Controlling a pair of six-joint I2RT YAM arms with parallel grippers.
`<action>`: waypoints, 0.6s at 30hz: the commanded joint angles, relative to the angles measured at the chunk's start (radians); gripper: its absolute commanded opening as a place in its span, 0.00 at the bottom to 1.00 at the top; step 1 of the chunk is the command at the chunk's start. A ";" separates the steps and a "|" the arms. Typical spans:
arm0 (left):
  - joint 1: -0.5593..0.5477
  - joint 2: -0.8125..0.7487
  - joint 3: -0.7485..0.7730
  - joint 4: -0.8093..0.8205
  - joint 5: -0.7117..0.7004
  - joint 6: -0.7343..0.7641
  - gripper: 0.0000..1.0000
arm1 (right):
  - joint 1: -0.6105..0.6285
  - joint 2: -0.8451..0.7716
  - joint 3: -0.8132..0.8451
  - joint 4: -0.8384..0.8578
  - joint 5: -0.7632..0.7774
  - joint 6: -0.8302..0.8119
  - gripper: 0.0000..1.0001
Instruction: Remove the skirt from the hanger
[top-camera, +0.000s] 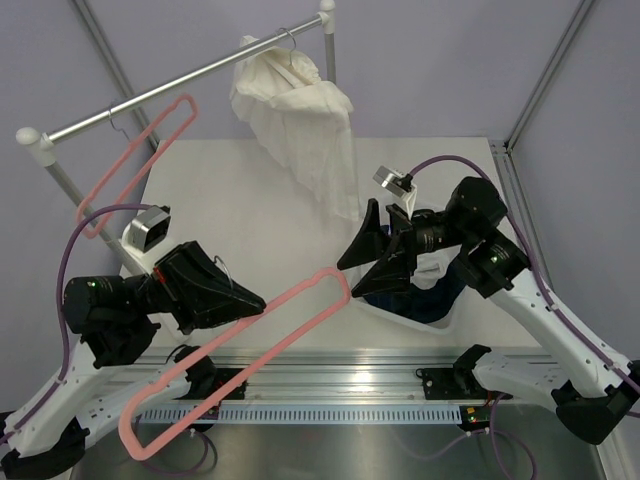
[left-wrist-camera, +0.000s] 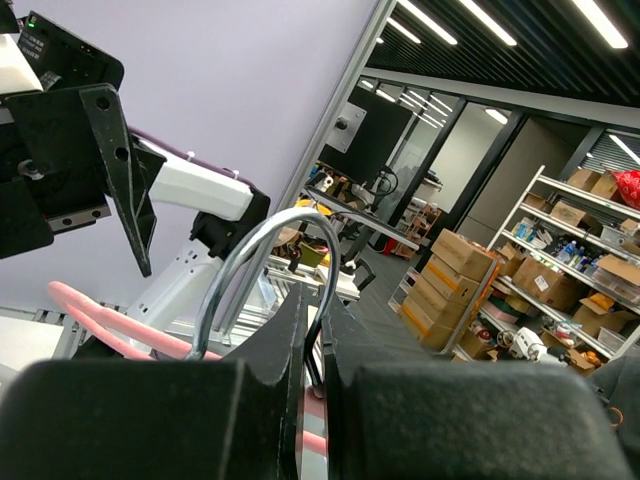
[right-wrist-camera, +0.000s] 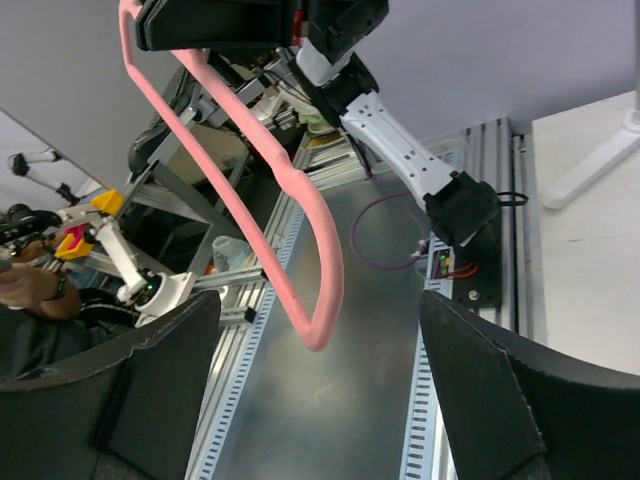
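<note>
**Hanger Bare; Skirt Down Beneath Right Arm**

The left gripper (top-camera: 255, 300) is clenched on the metal hook (left-wrist-camera: 262, 250) of the pink hanger (top-camera: 290, 325). It holds the hanger slanted out past the table's (top-camera: 250, 200) near edge, probably to keep it off the cloth. The hanger carries nothing. The right gripper (top-camera: 350, 278) is released and empty, high above dark fabric judged to be the skirt (top-camera: 425, 300). The right arm hides most of it, so its outline is unconfirmed. 1 spare hanger (top-camera: 140, 165) and a white garment (top-camera: 300, 120) hang on the rail (top-camera: 150, 100).
</note>
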 joint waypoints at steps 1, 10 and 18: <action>0.001 0.006 0.001 0.093 0.007 -0.025 0.00 | 0.052 0.029 0.021 0.131 -0.040 0.063 0.87; 0.002 0.017 0.018 0.012 -0.021 0.021 0.00 | 0.169 0.057 0.053 0.069 0.030 0.016 0.07; 0.001 0.018 0.175 -0.601 -0.295 0.224 0.00 | 0.170 -0.072 0.062 -0.292 0.377 -0.167 0.00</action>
